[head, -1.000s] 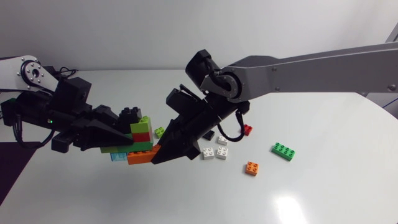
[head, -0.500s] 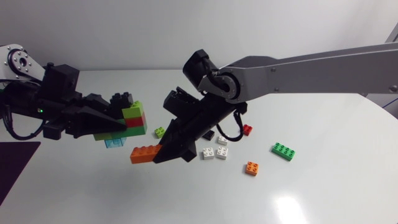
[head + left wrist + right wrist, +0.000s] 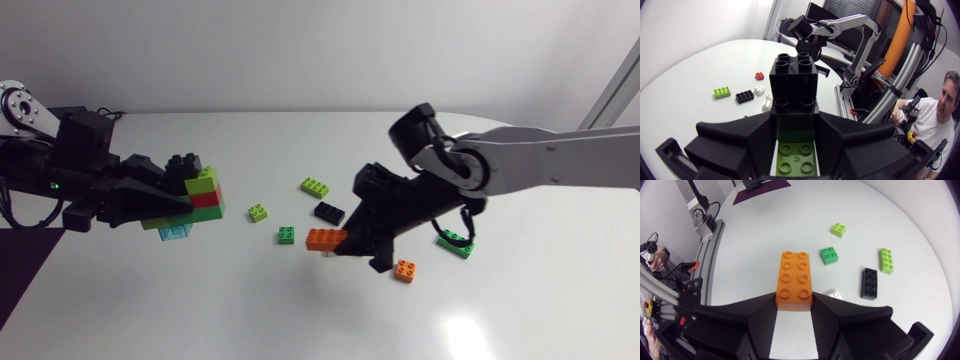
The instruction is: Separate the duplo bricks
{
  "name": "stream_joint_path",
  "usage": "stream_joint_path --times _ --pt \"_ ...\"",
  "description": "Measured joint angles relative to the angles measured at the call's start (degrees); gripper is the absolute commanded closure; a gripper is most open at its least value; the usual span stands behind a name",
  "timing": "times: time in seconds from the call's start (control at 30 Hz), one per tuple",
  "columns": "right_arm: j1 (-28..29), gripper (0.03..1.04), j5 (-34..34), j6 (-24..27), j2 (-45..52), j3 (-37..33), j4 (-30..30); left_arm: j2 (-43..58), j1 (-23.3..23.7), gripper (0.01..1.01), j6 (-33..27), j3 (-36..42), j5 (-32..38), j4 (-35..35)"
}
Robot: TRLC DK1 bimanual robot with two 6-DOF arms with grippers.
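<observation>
My left claw (image 3: 172, 204) is clenched on the stack (image 3: 200, 195), a finger pressing it from each side, and holds it in the air over the left part of the table (image 3: 200, 300). From the top down the stack reads black, lime, red and green, with a clear blue piece at the foot. In the left wrist view the left claw (image 3: 794, 131) has a green layer of the stack (image 3: 795, 150) between its fingers, and the black cap (image 3: 794, 75) stands out ahead of them.

My right claw (image 3: 345, 241) is grasping the orange brick (image 3: 325, 239) — a two-by-four, gripped at one end so that most of it sticks out past the fingertips. It hangs off the table near the middle, well apart from the stack. The right wrist view agrees: the orange brick (image 3: 794, 280) is wedged between both fingers of the right claw (image 3: 794, 306).

Loose on the table between the two claws lie a small lime brick (image 3: 259, 212) and a small green brick (image 3: 287, 235). A long lime brick (image 3: 315, 186) and a black brick (image 3: 329, 211) lie just beside the right claw. A small orange brick (image 3: 405, 270) sits by that claw on the near side, and a green brick (image 3: 455, 243) is partly hidden behind it. The left wrist view also shows three white bricks (image 3: 759, 90) and a red brick (image 3: 759, 76) — all near the black brick (image 3: 744, 96).
</observation>
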State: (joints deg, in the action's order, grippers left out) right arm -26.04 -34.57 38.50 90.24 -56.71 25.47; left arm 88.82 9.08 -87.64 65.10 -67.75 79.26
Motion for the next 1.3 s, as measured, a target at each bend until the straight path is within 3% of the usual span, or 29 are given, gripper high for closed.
stream_joint_path --times 0.17,0.37,0.5,1.03,1.2,1.3 --pt "5.3 0.8 2.7 5.0 -6.6 8.2 -1.6 -0.2 0.3 0.738 0.0 -0.1 0.5 -0.2" --pt "3.4 0.8 8.2 7.6 -8.8 19.2 -9.7 -0.5 -0.3 0.736 0.0 -0.1 0.6 -0.7" --pt "2.7 0.8 8.5 9.2 -9.6 24.1 -10.9 -0.9 -0.9 0.736 0.0 -0.3 0.6 -0.7" --pt "2.7 0.77 8.0 10.4 -12.9 31.9 -14.8 -1.3 -2.3 0.736 0.7 -1.2 0.7 -3.1" --pt "2.7 0.31 8.0 10.4 -13.0 31.9 -14.4 -1.5 -2.8 0.736 0.7 -1.7 0.9 -3.2" --pt "2.7 0.14 8.0 10.4 -15.0 31.9 -11.5 -1.5 -3.2 0.736 1.3 -1.9 0.9 -3.2"
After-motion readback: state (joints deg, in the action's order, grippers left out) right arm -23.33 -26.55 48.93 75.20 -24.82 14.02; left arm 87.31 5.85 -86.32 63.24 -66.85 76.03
